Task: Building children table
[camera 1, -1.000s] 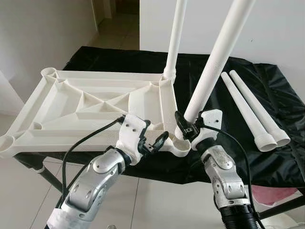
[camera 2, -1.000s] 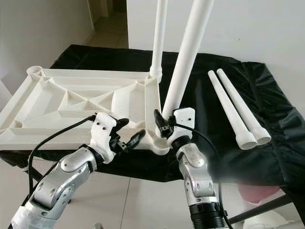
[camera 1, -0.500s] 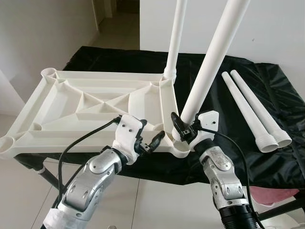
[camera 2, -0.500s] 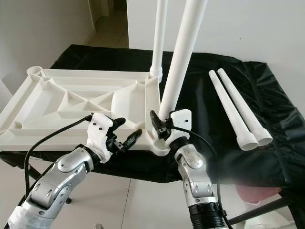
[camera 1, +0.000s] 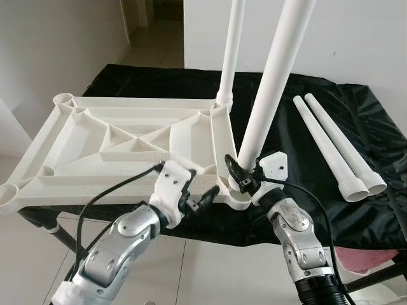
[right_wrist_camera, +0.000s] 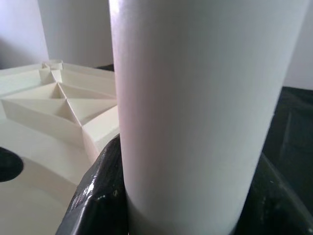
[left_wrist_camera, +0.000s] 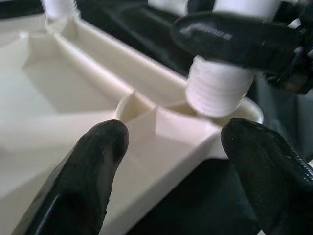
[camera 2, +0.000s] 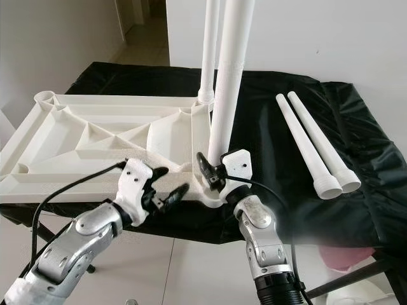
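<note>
I am on the second leg of the children's table. The tabletop lies upside down on the black cloth, its ribbed underside up, and one leg already stands upright in the far corner socket on my right side. My right gripper is clamped on the lower end of the second leg, just above its threaded tip. In the left wrist view that threaded end sits right at the rim of the near corner socket — by my judgement not yet seated, though I cannot tell whether it touches. The leg leans a little rather than standing plumb.

My left gripper hangs at the near edge of the tabletop, just beside that corner, fingers spread apart and holding nothing. It looks ready to steady the top.

What the next move calls for, I think, is to bring the leg upright over the socket, lower the thread squarely into it, then turn it home — with the left holding the edge so the tabletop does not slide. Two more legs lie side by side on the cloth to my right, waiting.
</note>
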You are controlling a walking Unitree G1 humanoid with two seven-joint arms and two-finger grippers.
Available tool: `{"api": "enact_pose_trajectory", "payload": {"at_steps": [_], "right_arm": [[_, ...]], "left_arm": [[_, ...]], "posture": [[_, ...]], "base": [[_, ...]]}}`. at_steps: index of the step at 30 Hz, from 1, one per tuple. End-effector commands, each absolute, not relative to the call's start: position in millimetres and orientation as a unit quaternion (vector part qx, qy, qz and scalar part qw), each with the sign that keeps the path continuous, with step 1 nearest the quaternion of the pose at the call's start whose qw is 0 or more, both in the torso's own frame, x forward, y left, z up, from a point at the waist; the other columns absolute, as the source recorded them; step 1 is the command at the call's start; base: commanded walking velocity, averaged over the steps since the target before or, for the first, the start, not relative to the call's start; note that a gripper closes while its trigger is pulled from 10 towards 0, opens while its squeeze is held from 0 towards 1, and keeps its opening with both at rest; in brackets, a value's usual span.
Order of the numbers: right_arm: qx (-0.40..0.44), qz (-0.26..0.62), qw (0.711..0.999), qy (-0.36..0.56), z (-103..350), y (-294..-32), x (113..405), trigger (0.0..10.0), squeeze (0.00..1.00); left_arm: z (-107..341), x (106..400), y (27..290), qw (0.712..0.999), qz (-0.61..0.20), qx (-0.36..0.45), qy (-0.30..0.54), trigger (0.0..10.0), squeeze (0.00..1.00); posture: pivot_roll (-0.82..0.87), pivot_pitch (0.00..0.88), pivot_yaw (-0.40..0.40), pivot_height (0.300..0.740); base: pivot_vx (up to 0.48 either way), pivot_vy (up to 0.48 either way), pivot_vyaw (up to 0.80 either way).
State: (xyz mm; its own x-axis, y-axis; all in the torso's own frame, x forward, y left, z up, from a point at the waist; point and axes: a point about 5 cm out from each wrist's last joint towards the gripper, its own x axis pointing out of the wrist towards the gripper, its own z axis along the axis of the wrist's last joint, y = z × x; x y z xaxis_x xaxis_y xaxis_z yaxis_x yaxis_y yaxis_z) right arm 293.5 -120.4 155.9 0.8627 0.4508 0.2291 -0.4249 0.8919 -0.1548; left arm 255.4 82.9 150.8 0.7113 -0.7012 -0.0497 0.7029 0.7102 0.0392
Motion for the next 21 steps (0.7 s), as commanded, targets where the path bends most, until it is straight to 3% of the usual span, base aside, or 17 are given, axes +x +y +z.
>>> {"api": "enact_pose_trajectory", "payload": {"at_steps": [1,21], "right_arm": [[-0.047,0.237,0.961,-0.134,153.9,-117.6,293.8,10.0,0.00],[-0.083,0.264,0.955,-0.107,125.4,-118.3,284.0,10.0,0.00]], "left_arm": [[147.5,242.5,76.1,0.876,-0.481,0.024,0.031,10.0,0.00],[147.7,237.0,81.5,0.868,-0.493,0.040,0.048,10.0,0.00]], "posture": [[0.04,0.083,-0.003,0.740],[0.07,0.075,-0.009,0.740]], "base": [[0.000,0.000,0.00],[0.000,0.000,0.00]]}}
